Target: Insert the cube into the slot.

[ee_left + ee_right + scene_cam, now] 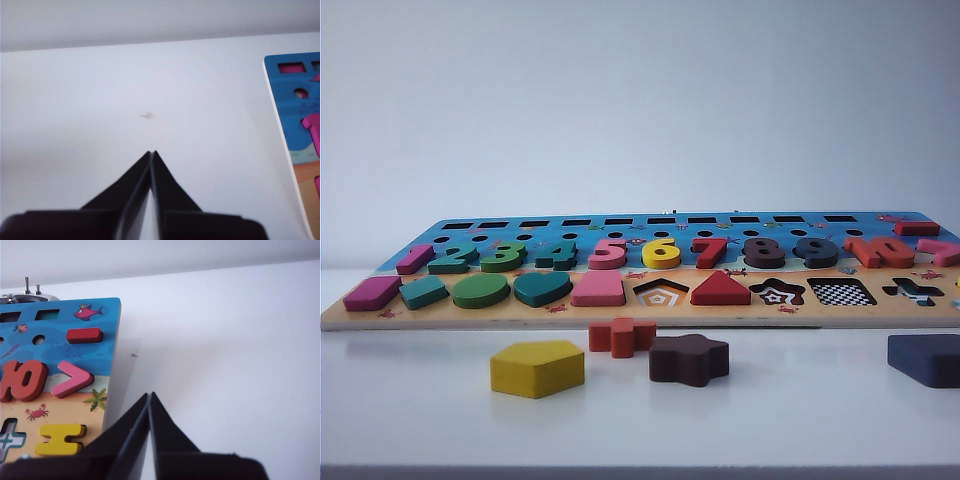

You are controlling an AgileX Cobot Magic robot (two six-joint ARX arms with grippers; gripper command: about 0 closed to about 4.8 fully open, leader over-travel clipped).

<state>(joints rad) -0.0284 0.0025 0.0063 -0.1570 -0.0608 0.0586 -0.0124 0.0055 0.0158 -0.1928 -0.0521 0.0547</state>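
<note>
A: White table (770, 430), front view: the shape board (620, 312) lies flat across the back, numbers one to ten along its blue band. Where is the cube?

B: The cube (926, 358) sits on the table at the far right, in front of the board and partly cut off by the frame edge. It is dark navy and lies flat, apart from the other loose blocks.

A: And the slot?

B: The slot (841, 292) is the checkered square recess in the board's front row, toward the right, between the star recess (777, 292) and the cross recess (912, 291). It lies just behind and a little left of the cube.

A: What else lies loose?

B: A yellow pentagon (537, 367), an orange cross (621, 336) and a brown star (689, 359), all in front of the board near the middle. The star is just beside the cross.

A: The grippers?

B: Neither shows in the front view. The left gripper (152, 153) hangs over bare table beside the board's left end, its black fingers pressed together at the tips, holding nothing. The right gripper (149, 395) is likewise closed and empty, over the table just off the board's right edge, near the pink "greater than" piece (72, 379) and the yellow equals piece (59, 438).
</note>
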